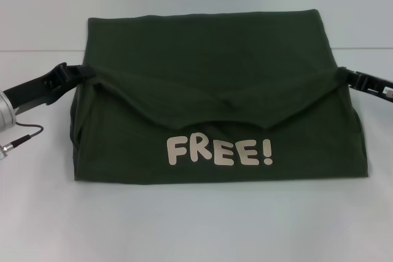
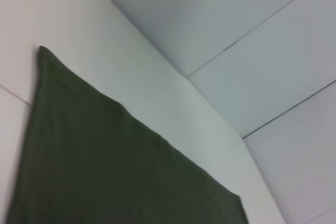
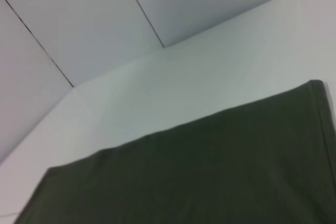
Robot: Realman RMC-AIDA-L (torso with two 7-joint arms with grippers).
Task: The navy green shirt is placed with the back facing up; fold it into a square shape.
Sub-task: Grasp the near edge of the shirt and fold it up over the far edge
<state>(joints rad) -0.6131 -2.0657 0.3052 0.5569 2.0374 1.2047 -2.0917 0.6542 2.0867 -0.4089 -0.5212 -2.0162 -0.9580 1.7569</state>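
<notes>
The navy green shirt (image 1: 209, 59) lies across the middle of the white table, with pale "FREE!" lettering (image 1: 219, 151) showing on its near part. A fold of cloth stretches from side to side above the lettering and sags in the middle. My left gripper (image 1: 78, 73) pinches that fold at the shirt's left edge, and my right gripper (image 1: 342, 77) pinches it at the right edge. Both are shut on the fabric. The left wrist view shows a flat stretch of shirt (image 2: 105, 171), as does the right wrist view, shirt (image 3: 210, 171); no fingers appear there.
The white table (image 1: 184, 225) extends in front of and behind the shirt. A thin dark cable (image 1: 24, 134) hangs by my left arm at the left edge. Pale wall panels (image 2: 236, 24) rise behind the table's far edge.
</notes>
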